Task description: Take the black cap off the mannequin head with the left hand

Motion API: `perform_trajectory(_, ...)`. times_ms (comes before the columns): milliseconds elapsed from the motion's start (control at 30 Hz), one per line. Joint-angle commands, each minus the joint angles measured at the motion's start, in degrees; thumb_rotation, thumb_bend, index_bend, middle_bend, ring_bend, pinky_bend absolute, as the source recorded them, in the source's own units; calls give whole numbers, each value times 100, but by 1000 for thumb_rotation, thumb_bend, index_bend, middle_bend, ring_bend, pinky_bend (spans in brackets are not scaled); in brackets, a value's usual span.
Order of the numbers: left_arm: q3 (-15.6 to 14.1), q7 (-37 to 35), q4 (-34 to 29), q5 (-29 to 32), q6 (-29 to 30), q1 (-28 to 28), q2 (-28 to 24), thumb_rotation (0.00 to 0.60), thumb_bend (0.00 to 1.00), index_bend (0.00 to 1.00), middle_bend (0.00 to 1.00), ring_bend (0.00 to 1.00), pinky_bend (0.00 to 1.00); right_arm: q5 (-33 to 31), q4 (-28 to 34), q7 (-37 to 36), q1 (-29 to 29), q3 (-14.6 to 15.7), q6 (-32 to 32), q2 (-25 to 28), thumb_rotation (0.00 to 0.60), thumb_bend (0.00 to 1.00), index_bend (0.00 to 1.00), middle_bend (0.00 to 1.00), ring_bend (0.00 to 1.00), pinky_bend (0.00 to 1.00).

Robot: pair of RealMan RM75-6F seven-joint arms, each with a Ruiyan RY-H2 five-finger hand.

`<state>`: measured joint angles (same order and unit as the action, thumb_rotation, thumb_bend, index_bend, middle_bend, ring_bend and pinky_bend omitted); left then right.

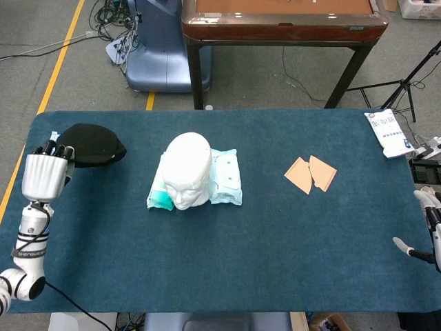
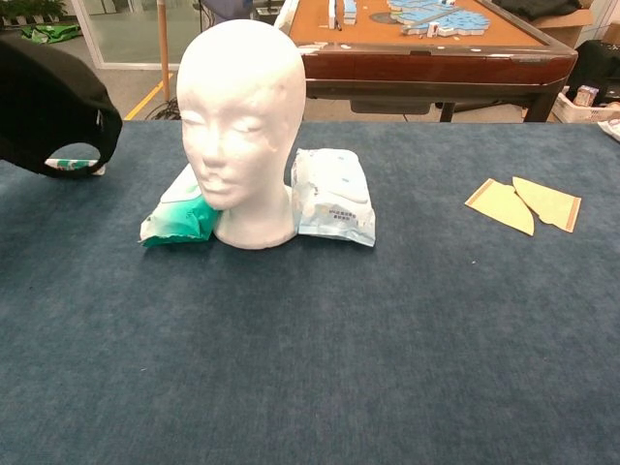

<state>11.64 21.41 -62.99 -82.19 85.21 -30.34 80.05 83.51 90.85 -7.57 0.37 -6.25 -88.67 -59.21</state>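
Observation:
The white mannequin head (image 1: 187, 169) (image 2: 242, 116) stands bare and upright at the middle of the blue table. The black cap (image 1: 93, 145) (image 2: 48, 102) is off it, far to the left. My left hand (image 1: 45, 174) grips the cap's near edge with its fingertips. In the chest view the cap hangs a little above the table and the left hand is out of frame. My right hand (image 1: 427, 227) sits at the table's right edge, holding nothing, fingers apart, partly cut off by the frame.
A green wipes pack (image 1: 158, 196) (image 2: 179, 218) and a light blue pack (image 1: 225, 177) (image 2: 332, 197) lean against the mannequin's base. Two tan pieces (image 1: 310, 174) (image 2: 523, 203) lie to the right. A white packet (image 1: 389, 132) lies at the far right corner. A wooden table (image 1: 282, 21) stands behind.

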Motion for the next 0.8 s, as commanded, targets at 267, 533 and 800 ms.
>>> perform_trajectory(267, -1105, 1434, -1828, -122, -17, 1073, -843, 600, 420, 541, 533, 354, 611, 16, 12, 48, 8, 13, 10, -11, 600, 0, 132, 163, 84, 163)
perform_trajectory(533, -1352, 2602, -3678, 595, -424, 1375, -1580, 600, 323, 380, 495, 307, 611, 28, 33, 108, 17, 25, 23, -20, 600, 0, 132, 163, 84, 163)
perform_trajectory(800, -1628, 2680, -4564, 823, -620, 1587, -2110, 600, 146, 116, 433, 274, 604, 20, 23, 86, 20, 22, 28, -16, 600, 0, 132, 170, 92, 163)
